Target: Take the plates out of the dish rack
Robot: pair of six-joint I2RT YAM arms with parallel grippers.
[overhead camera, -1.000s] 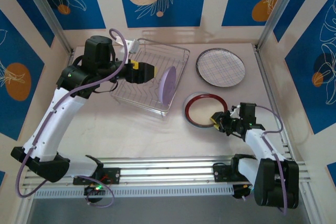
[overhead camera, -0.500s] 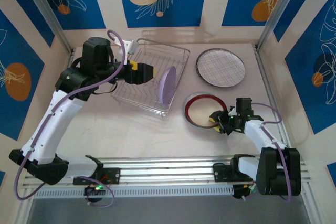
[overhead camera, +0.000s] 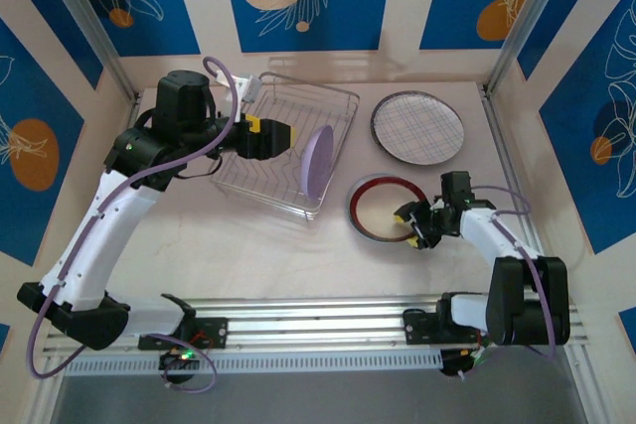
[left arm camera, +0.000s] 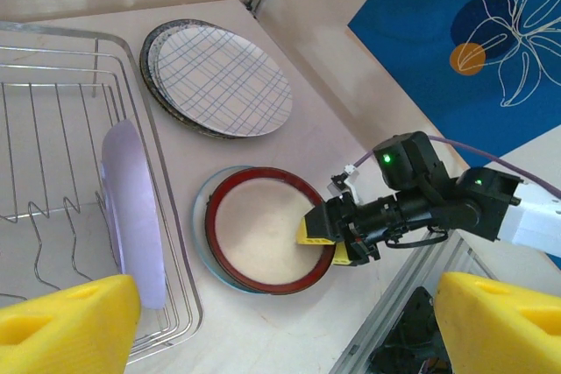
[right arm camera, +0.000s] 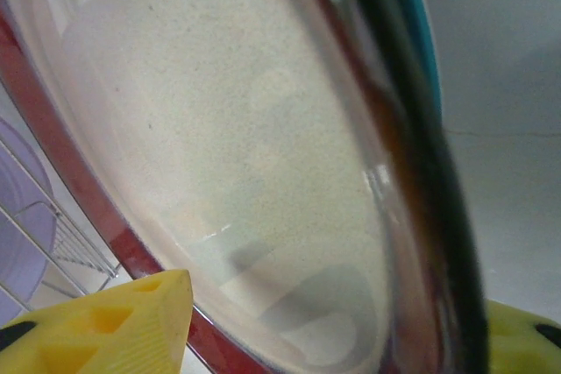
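Note:
The wire dish rack [overhead camera: 333, 96] [left arm camera: 53, 94] sits at the back left, with a lilac plate [overhead camera: 316, 164] [left arm camera: 131, 208] standing on edge inside it. To its right, a red-rimmed speckled plate [overhead camera: 378, 208] [left arm camera: 259, 234] [right arm camera: 219, 102] lies flat on a teal plate [left arm camera: 203, 243]. My right gripper [overhead camera: 410, 225] [left arm camera: 330, 241] [right arm camera: 337, 304] is open, its yellow fingers astride that plate's near-right rim. My left gripper [overhead camera: 283, 136] [left arm camera: 280, 339] hovers open over the rack, just left of the lilac plate, holding nothing.
A white plate with grid lines [overhead camera: 417, 127] [left arm camera: 223, 76] tops a dark-rimmed plate at the back right. An aluminium rail [overhead camera: 318, 315] runs along the near edge. Bare table [overhead camera: 268, 255] lies between the rack and the rail. Walls close in on three sides.
My right gripper's jaws have spread apart at the red-rimmed plate's rim, and the gripper has turned a little. The left arm has hardly moved.

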